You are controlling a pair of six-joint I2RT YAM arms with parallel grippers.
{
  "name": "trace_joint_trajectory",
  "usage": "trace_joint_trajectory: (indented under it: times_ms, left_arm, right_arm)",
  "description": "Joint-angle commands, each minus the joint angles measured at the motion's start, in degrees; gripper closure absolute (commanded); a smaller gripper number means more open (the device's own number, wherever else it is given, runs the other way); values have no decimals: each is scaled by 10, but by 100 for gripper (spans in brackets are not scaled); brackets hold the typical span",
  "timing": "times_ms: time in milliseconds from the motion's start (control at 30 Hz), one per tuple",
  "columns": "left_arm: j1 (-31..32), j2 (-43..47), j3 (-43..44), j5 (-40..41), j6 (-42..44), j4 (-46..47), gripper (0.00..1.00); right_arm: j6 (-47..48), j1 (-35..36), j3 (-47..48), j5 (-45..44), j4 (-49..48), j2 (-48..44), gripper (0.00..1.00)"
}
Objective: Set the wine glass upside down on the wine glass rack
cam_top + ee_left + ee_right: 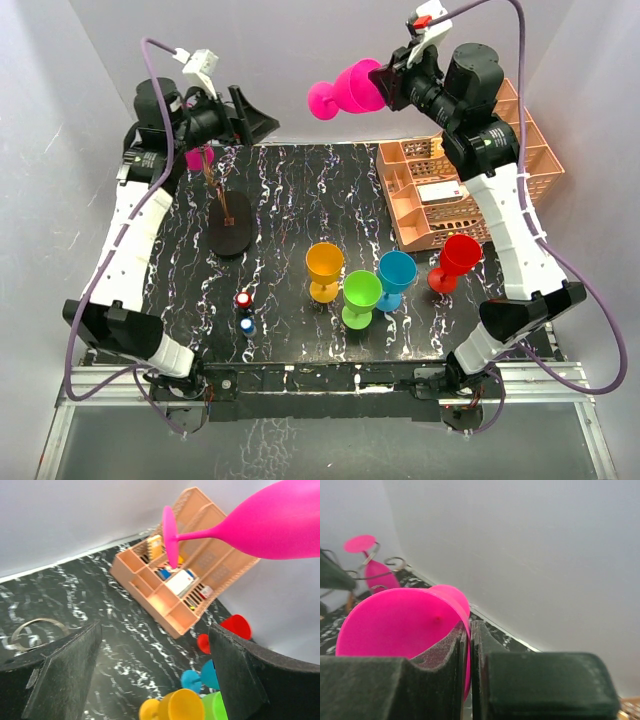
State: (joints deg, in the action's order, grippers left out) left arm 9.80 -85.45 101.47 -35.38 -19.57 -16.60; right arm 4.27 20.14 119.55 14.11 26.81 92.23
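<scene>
Risk of slip: right gripper (384,86) pinches wine glass (345,93) by its rim over far edge, and my spread left gripper (155,650) crowds the far-left wine glass rack (231,236).

Pink wine glass (345,92): smooth glossy plastic. Wine glass rack (230,235): thin dark metal wire, coppery stem, matt black base. Basket (540,165): peach plastic, matt. Table (300,190): black marbled, slight sheen. Left claw (155,630) pads (60,675): matt black, grainy.
</scene>
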Motion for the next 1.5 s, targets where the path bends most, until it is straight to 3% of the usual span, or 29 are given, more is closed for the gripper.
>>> trace_joint_trajectory:
  times_ms: [0, 200, 933, 1267, 1467]
  left_arm:
    - [25, -3, 14, -36, -81, 60, 16]
    - [39, -24, 14, -43, -120, 90, 18]
    - [45, -28, -31, -59, -158, 114, 69]
    - [45, -23, -45, -62, -167, 121, 79]
    - [45, -17, -50, -62, -172, 126, 100]
  right_arm:
    - [-59, 0, 42, 88, -10, 2, 92]
    - [-81, 1, 34, 140, -16, 3, 92]
    - [-105, 0, 30, 183, -28, 13, 92]
    - [-112, 1, 14, 192, -36, 12, 92]
    - [-107, 1, -2, 188, -40, 3, 92]
